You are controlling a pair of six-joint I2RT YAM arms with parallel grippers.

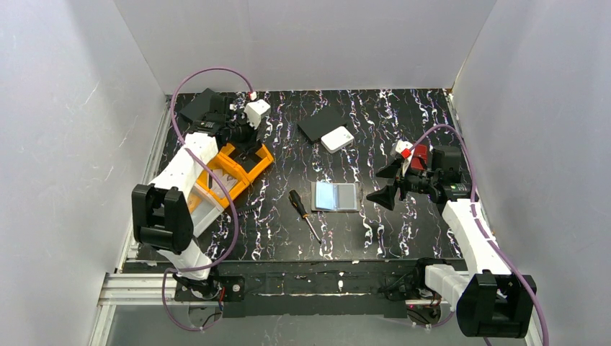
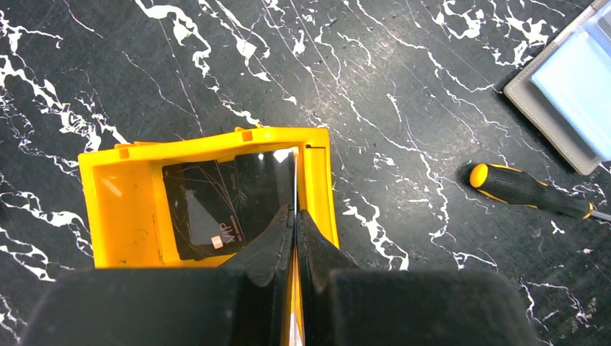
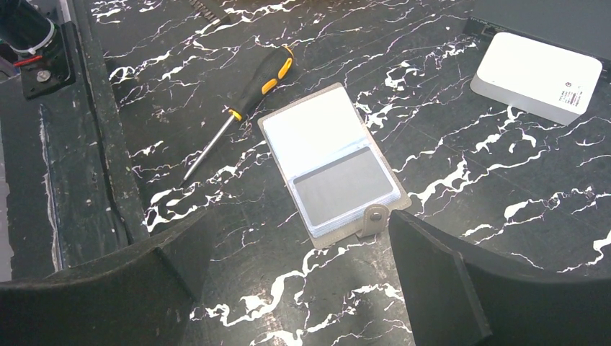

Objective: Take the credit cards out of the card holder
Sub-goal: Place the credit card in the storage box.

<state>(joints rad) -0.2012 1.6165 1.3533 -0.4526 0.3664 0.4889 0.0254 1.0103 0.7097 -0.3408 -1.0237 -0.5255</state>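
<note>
The card holder [image 1: 336,196] [image 3: 328,162] lies open flat in the middle of the table, taupe outside, snap tab [image 3: 373,220] toward my right gripper. A pale blue credit card [image 3: 313,133] shows in its left half and a grey one [image 3: 342,187] in its right half. My right gripper [image 1: 385,182] [image 3: 299,231] hovers just right of the holder, open wide and holding nothing. My left gripper [image 1: 251,153] [image 2: 296,211] is over the orange bin [image 2: 101,209], shut on a thin card [image 2: 295,173] seen edge-on. A black card marked VIP [image 2: 202,209] lies inside the bin.
A black-and-yellow screwdriver [image 1: 304,213] [image 2: 519,189] lies left of the holder. A white square box [image 1: 337,139] [image 3: 537,76] rests by a flat black rectangle [image 1: 320,122] at the back. Another black rectangle [image 1: 202,104] sits at the back left. White walls enclose the table.
</note>
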